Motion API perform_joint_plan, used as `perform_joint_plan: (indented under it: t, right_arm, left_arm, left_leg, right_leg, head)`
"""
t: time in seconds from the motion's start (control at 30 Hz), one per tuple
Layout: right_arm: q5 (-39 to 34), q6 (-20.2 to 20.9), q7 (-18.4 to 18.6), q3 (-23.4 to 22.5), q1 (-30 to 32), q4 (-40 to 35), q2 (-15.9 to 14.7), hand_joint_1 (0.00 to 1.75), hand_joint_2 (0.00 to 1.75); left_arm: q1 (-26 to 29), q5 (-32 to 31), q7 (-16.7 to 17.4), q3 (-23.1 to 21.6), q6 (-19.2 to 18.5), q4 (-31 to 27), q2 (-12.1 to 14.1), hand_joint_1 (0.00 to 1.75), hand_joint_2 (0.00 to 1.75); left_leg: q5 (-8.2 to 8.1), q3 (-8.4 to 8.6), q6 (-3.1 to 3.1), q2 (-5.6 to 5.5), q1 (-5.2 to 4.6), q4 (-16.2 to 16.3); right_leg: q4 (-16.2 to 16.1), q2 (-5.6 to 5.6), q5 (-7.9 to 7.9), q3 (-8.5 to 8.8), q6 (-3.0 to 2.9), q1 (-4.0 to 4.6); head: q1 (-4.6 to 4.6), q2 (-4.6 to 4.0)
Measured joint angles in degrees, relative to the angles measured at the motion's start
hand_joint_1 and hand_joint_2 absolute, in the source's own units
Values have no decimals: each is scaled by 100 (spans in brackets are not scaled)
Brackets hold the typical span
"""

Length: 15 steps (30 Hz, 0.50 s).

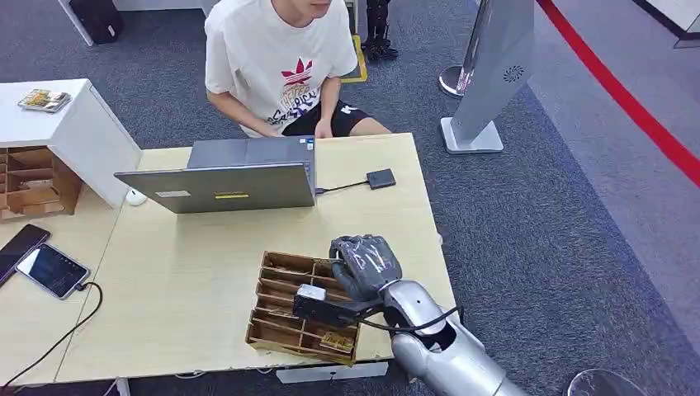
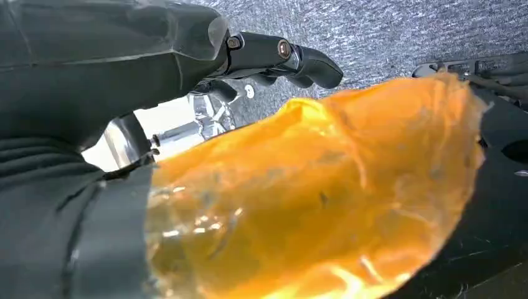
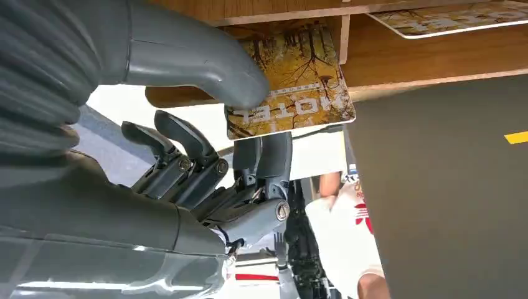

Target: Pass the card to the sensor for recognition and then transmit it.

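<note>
Card [image 3: 292,87] printed with yellow autumn trees and the word HOTEL, upper middle of the right wrist frame, its lower edge sticking out of a wooden compartment, small dark square sensor [image 1: 380,178] on a cable, upper middle of the head frame

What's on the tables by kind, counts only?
Laptop: 1
Phones: 2
Wooden card trays: 2
Card reader: 1
Mouse: 1
Card pinched by the right hand: card: 1
Total: 8
</note>
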Motion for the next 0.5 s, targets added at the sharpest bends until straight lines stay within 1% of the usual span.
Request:
perform_joint_plan:
  t: [0.37, 0.47, 0.5]
  right_arm:
    - [22, -28, 24, -35, 1, 7, 0, 175, 175]
    - [-64, -147, -53, -94, 48, -24, 2, 175, 175]
    - [-167, -252, -138, -140, 94, -66, 2, 175, 175]
  left_arm:
    - [0, 2, -2, 0, -2, 0, 0, 0, 0]
    - [0, 24, -20, 0, 2, 0, -2, 0, 0]
    - [1, 37, -24, 0, 15, 0, 0, 0, 0]
  left_leg:
    - [0, 0, 0, 0, 0, 0]
    - [0, -2, 0, -1, 0, 0]
    - [0, -3, 0, -2, 0, 0]
  right_leg:
    - [0, -1, 0, 2, 0, 0]
    - [0, -3, 0, 2, 0, 0]
    - [0, -3, 0, 2, 0, 0]
  head:
    - [-2, 0]
    - [0, 0]
    - [0, 0]
